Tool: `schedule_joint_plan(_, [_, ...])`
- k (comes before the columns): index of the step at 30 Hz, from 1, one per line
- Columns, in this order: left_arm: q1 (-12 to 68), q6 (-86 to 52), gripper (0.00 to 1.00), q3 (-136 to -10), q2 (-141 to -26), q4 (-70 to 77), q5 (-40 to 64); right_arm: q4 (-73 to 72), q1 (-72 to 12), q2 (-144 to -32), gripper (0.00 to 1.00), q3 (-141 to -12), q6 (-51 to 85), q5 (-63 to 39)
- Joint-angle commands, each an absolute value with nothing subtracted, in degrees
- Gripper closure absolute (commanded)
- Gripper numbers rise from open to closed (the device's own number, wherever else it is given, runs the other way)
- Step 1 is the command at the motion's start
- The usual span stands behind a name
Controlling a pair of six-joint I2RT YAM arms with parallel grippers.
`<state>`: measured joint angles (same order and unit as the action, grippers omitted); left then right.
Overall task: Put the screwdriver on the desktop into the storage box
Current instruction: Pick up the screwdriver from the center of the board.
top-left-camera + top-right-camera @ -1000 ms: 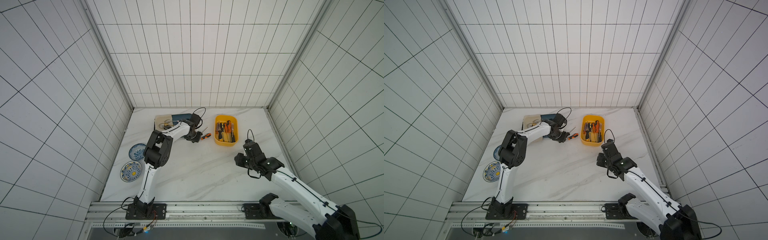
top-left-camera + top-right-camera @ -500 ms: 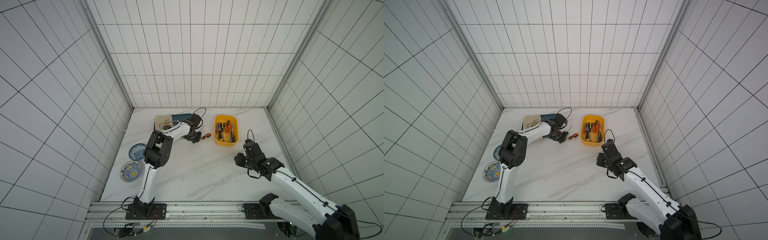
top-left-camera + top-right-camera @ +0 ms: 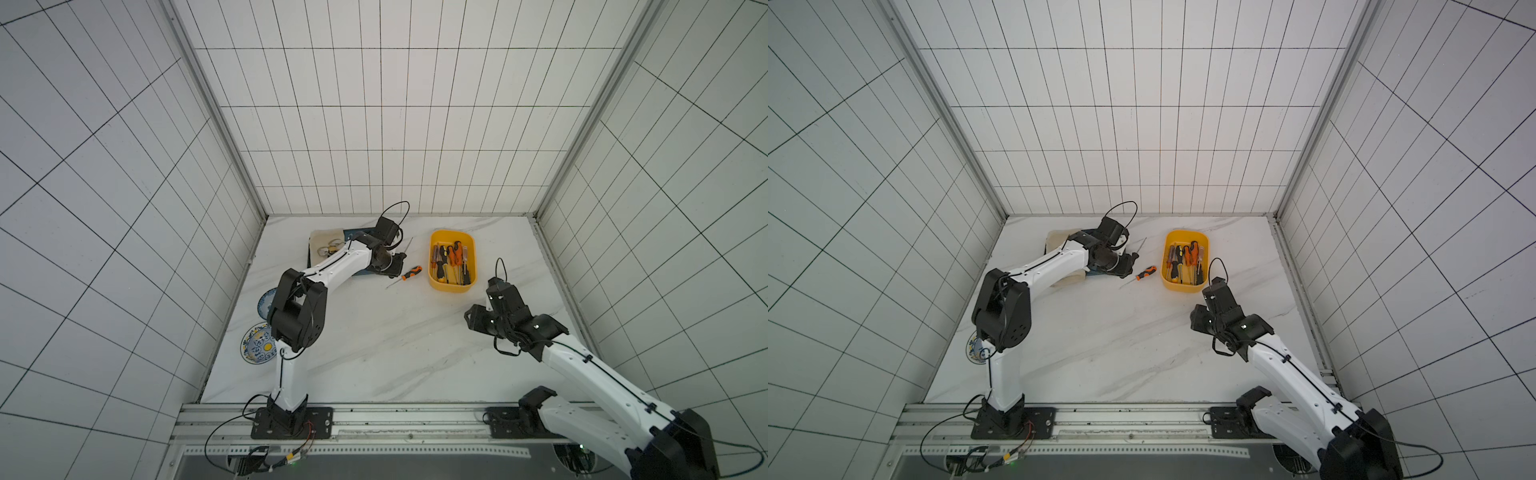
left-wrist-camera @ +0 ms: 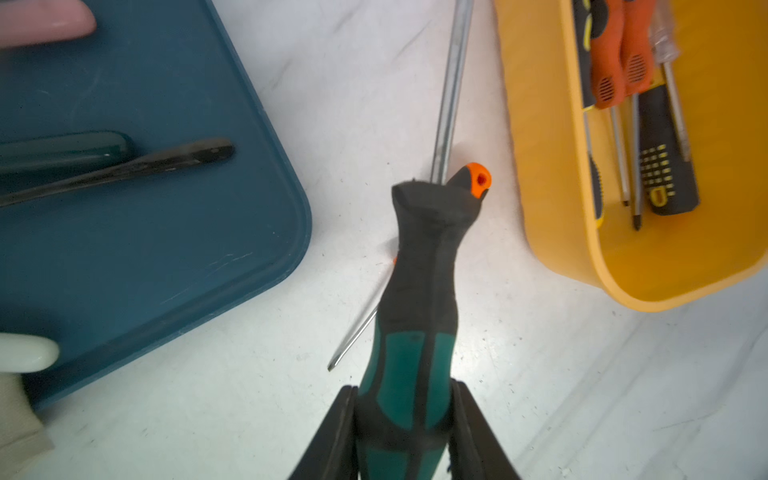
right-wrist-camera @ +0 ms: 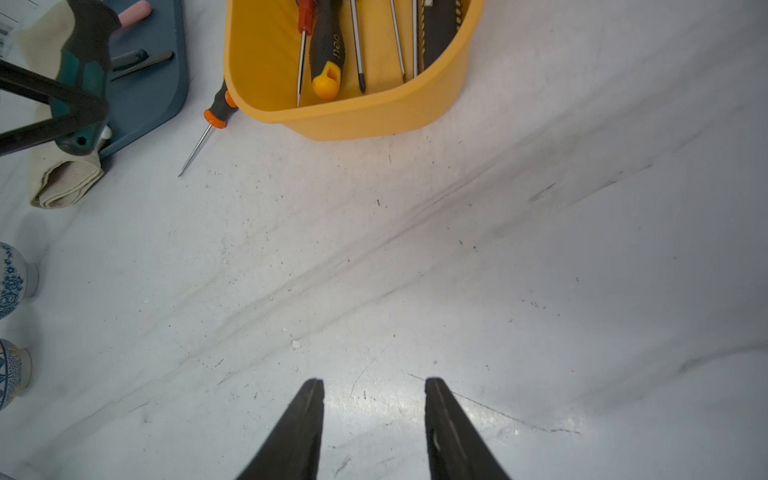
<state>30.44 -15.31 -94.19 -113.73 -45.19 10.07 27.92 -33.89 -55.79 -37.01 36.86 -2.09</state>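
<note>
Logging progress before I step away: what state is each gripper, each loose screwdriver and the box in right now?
storage box: upright, several screwdrivers inside.
green screwdriver: outside it, gripped by the handle.
left gripper: shut on green screwdriver.
orange screwdriver: lying flat on the desktop, beside the storage box.
right gripper: open, empty.

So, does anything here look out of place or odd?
Yes: one orange screwdriver lies loose on the desktop beside the box, while several screwdrivers lie inside it. The left pincer grips a green screwdriver close by. Nothing looks spilled or broken.
</note>
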Motion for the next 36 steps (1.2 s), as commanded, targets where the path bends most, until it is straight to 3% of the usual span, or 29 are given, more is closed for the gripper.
schedule_joint_plan(1, [30.76, -17.67, 0.90, -91.70, -109.40, -42.57, 11.98, 26.00, -34.49, -56.50, 0.54, -40.62, 36.21, -4.99])
schedule_joint_plan(14, [31.74, -27.60, 0.89, -75.41, -91.77, -32.56, 16.58, 18.00, -33.81, -58.74, 0.44, -46.51, 37.35, -18.36])
schedule_joint_plan(26, [37.07, -33.89, 0.89, -57.33, -75.65, -14.88, 17.35, 2.97, -33.84, -63.42, 0.43, -47.64, 43.74, -32.59])
schedule_joint_plan(36, [41.45, -37.55, 0.89, -50.16, -70.63, -4.37, 18.74, -10.12, -34.00, -66.50, 0.43, -46.82, 50.79, -39.35])
